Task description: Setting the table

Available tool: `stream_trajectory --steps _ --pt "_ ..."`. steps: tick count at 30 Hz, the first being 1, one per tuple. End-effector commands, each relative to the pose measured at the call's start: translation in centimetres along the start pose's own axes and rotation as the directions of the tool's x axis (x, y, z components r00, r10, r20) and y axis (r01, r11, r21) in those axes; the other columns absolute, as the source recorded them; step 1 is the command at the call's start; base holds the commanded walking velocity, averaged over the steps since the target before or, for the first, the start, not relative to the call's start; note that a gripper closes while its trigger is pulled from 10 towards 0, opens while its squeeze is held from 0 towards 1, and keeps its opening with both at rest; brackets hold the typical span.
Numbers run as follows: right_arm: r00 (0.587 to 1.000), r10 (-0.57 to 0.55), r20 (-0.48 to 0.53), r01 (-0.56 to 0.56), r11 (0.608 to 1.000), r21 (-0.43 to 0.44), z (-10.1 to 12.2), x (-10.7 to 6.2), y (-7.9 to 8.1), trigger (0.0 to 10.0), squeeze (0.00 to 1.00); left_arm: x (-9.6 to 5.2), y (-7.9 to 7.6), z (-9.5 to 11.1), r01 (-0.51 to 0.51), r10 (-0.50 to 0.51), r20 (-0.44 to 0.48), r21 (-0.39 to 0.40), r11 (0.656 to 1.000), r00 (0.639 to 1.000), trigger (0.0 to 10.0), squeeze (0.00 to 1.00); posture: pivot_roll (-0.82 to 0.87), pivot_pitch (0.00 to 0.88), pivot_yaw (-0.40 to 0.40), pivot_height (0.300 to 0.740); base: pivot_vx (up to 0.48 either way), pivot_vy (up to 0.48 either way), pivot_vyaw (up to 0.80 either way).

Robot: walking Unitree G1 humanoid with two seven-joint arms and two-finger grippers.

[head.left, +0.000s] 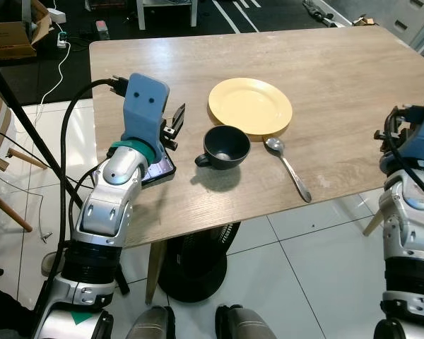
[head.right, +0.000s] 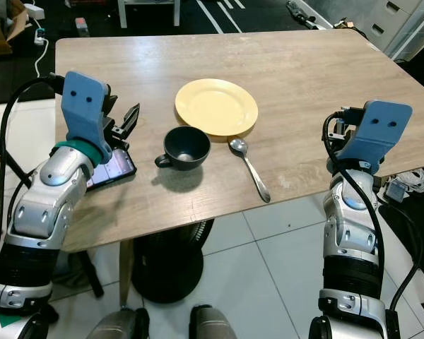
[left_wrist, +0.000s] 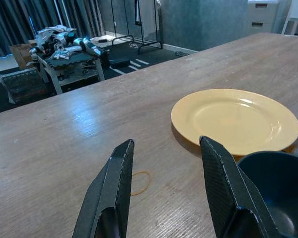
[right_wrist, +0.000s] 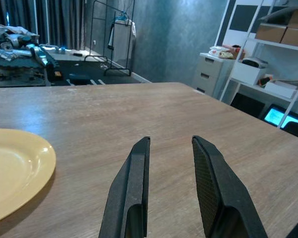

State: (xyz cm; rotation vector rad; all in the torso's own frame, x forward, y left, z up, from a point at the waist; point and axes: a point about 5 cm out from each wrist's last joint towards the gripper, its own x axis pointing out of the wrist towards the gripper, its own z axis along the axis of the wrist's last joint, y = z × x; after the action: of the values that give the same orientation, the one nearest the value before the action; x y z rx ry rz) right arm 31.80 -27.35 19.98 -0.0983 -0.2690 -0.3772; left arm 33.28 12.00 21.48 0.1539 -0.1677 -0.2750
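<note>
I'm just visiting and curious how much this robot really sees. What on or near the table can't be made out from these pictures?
- Phone: in the eye views the left arm covers half; screen too small to read.
- Dark cup: cut off by the left wrist view's edge.
- Right gripper: in the eye views its blue housing hides the fingers.
- Table base: partly hidden under the tabletop.

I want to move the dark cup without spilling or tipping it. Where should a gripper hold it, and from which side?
Probably best by the handle of the dark cup, which sticks out toward the robot's left, facing the open left gripper. Come in level from that side; the yellow plate and spoon crowd the other sides.
</note>
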Motion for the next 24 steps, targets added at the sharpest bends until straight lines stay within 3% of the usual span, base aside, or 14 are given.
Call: stream_trajectory --steps 1,12,16,24 --pt "1.000 -0.002 -0.019 0.002 1.000 0.007 -0.4 -0.2 0.2 10.0 0.00 -0.3 0.0 -0.4 0.006 -0.006 -0.016 0.015 1.000 1.000 10.0 0.00 -0.02 0.014 -0.020 0.740 0.000 0.000 0.00" --pt "0.999 0.002 -0.040 -0.003 1.000 -0.008 -0.6 0.2 -0.1 10.0 0.00 0.0 -0.2 -0.4 0.001 -0.001 -0.007 0.011 1.000 1.000 10.0 0.00 -0.01 0.001 -0.051 0.740 0.000 0.000 0.00" --pt "0.999 0.022 -0.038 -0.021 1.000 0.004 -0.5 0.9 0.8 10.0 0.00 -0.2 0.3 -0.4 -0.037 0.037 -0.003 0.008 0.999 0.999 10.0 0.00 0.01 0.000 -0.062 0.740 0.000 0.000 0.00" --pt "0.998 0.034 -0.046 -0.033 0.999 0.019 -0.8 0.6 1.5 10.0 0.00 -0.5 1.1 -0.7 -0.062 0.062 -0.018 0.015 0.998 0.998 10.0 0.00 0.02 0.007 -0.052 0.740 0.000 0.000 0.00"
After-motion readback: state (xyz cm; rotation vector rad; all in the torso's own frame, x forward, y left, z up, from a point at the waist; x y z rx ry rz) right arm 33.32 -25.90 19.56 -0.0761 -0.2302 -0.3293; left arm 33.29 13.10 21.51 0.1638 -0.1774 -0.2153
